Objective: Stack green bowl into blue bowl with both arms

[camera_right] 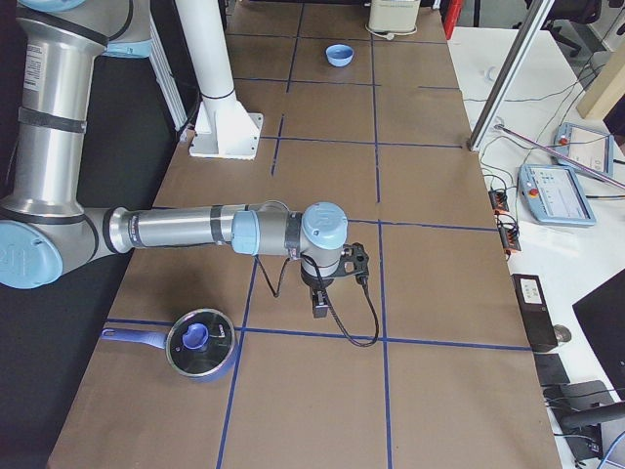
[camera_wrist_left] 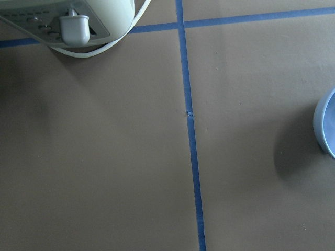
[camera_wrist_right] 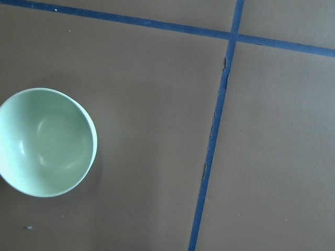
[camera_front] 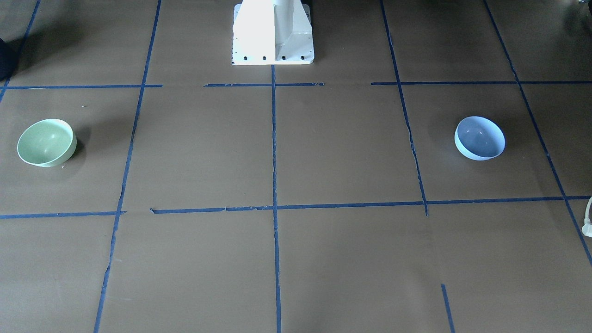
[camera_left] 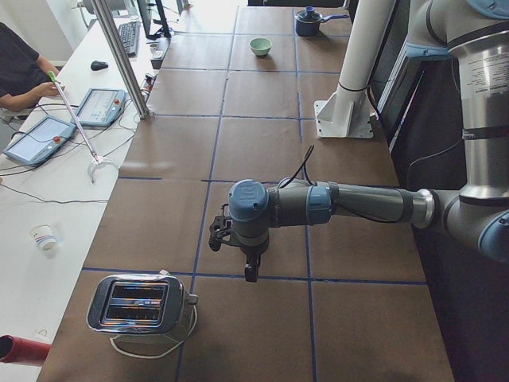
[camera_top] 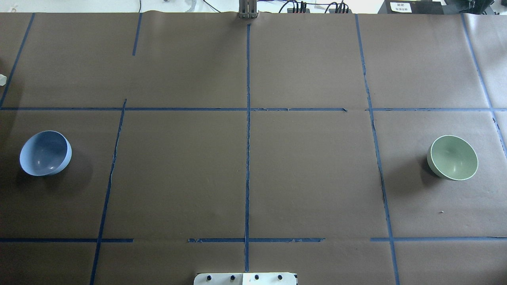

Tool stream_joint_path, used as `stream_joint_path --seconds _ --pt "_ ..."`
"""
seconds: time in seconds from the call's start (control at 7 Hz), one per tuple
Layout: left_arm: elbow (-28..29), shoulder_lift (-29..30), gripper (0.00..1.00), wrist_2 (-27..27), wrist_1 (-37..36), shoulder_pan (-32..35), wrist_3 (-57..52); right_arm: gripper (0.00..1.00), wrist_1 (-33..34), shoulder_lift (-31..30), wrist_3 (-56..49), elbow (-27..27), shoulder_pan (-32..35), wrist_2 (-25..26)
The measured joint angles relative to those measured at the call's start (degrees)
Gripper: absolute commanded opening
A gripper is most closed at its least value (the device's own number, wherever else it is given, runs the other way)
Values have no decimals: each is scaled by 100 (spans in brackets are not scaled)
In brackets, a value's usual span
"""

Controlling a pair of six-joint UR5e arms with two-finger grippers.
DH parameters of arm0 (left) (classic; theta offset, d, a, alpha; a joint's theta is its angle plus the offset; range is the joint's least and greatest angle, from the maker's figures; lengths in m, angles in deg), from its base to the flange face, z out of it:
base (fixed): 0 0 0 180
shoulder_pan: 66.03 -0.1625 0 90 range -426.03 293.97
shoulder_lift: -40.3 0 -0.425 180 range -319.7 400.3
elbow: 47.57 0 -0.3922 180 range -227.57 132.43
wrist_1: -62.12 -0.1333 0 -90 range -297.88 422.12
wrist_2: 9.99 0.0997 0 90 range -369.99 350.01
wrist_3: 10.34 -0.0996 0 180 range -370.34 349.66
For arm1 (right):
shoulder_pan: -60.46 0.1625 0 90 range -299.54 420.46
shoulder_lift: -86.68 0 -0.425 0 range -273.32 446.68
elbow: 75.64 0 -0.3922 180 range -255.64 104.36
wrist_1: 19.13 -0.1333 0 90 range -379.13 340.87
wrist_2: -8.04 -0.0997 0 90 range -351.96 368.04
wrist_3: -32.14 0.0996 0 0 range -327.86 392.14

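The green bowl [camera_front: 46,142] stands upright and empty on the robot's right side of the table; it also shows in the overhead view [camera_top: 452,157] and in the right wrist view [camera_wrist_right: 44,141]. The blue bowl [camera_front: 479,138] stands upright and empty on the robot's left side [camera_top: 45,153]; its rim shows at the right edge of the left wrist view [camera_wrist_left: 327,128]. My left gripper [camera_left: 251,269] and right gripper [camera_right: 319,305] hang above the table and show only in the side views; I cannot tell whether they are open or shut. No fingers show in the wrist views.
A chrome toaster [camera_left: 139,306] with a white cord stands at the table's left end, beyond the blue bowl. A blue lidded pot [camera_right: 200,342] stands at the right end. The white pedestal base [camera_front: 273,32] is at the robot's edge. An operator [camera_left: 20,68] sits at a side desk.
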Motion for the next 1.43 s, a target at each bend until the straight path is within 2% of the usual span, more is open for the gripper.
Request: stream_joint_path --seconds 0.57,1.43 --pt "-39 54 100 -22 -213 -31 35 100 -3 -2 -4 -6 2 -19" --pt "12 11 100 -65 -143 -44 23 100 -3 -21 -39 -19 0 -107"
